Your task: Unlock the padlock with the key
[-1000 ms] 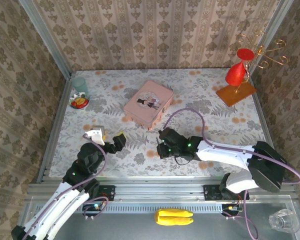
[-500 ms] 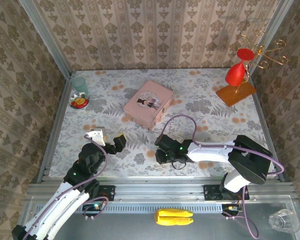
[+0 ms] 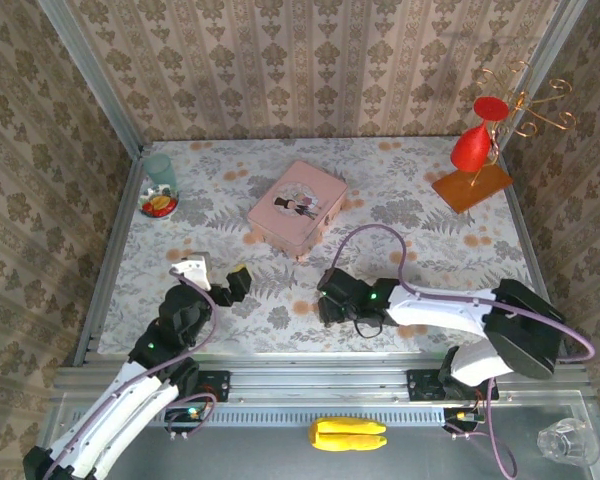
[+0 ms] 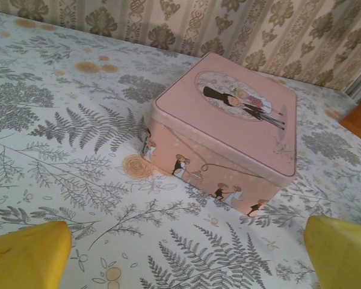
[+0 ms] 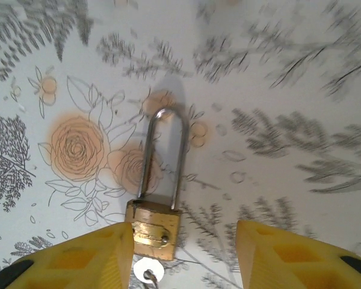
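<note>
Right gripper (image 5: 185,256) half spread around the padlock (image 5: 153,227), one yellow pad (image 5: 102,256) just beside its body

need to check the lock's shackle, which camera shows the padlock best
Right wrist: the padlock lies flat on the cloth, brass body and silver shackle clear, between the fingers of the right gripper. In the top view it can't be made out. Left wrist faces the pink tin.

Open tabletop (image 3: 450,250) around padlock (image 5: 153,226); pink tin (image 3: 297,208) beyond.
</note>
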